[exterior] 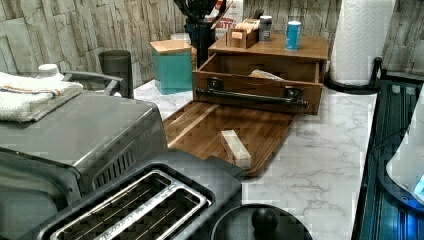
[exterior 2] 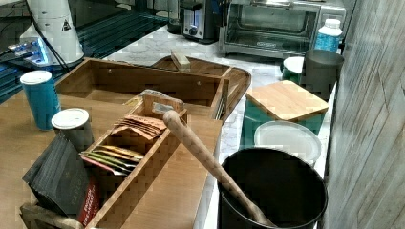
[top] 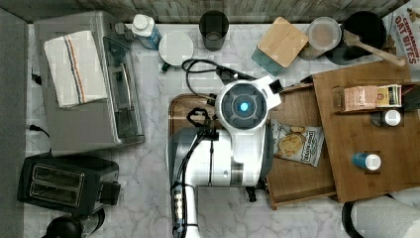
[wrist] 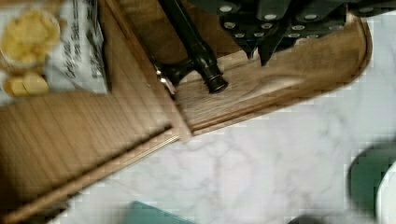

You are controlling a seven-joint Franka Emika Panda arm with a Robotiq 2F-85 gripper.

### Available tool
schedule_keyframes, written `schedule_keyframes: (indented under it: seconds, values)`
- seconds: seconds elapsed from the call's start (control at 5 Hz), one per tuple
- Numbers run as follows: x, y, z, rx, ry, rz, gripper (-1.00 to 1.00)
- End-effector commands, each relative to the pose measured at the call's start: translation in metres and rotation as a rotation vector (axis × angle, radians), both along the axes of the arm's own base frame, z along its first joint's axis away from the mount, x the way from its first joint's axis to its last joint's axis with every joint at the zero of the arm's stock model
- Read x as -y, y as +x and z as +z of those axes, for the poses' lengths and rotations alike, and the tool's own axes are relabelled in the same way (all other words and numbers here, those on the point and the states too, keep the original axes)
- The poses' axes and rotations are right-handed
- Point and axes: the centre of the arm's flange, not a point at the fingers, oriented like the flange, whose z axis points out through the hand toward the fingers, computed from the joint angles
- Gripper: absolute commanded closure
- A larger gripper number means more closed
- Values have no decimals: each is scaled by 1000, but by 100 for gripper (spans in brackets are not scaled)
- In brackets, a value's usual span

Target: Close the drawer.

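The gripper [wrist: 267, 46] hangs high above the dark walnut tray [wrist: 299, 74] and the end of the drawer's black handle bar [wrist: 196, 44]. Its dark fingertips [wrist: 275, 39] sit close together, a narrow gap between them, and they hold nothing. From overhead the white arm [top: 242, 129] covers that spot, standing over the seam where tray and drawer meet.

The drawer [exterior: 257, 82] stands pulled well out of its wooden cabinet [exterior: 272, 47], its front reaching over the far edge of the tray. Inside lies a bag of chips [top: 296, 143], flat on the drawer floor. A small pale wooden block [exterior: 236, 148] rests on the tray in the left view.

On the cabinet top stand 2 small containers, one blue [top: 367, 161] and one dark with a white lid [top: 387, 118], beside a wooden tea-bag caddy [top: 366, 97]. A teal box with a wooden lid [top: 281, 43] sits on the marble counter [top: 153, 198] near the drawer's back corner.
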Motion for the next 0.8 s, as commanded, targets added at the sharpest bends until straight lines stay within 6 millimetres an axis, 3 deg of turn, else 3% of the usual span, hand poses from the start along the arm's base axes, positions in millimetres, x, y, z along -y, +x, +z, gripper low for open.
schedule_keyframes:
  seconds: [0.2, 0.4, 0.6, 0.8]
  values:
    - [-56, -65, -44, -34, -57, 416, 100]
    - [-49, -87, -74, -55, -119, 521, 100]
    - [-39, -102, -107, -94, -145, 519, 100]
    - [-44, -110, -126, -84, -124, 528, 100]
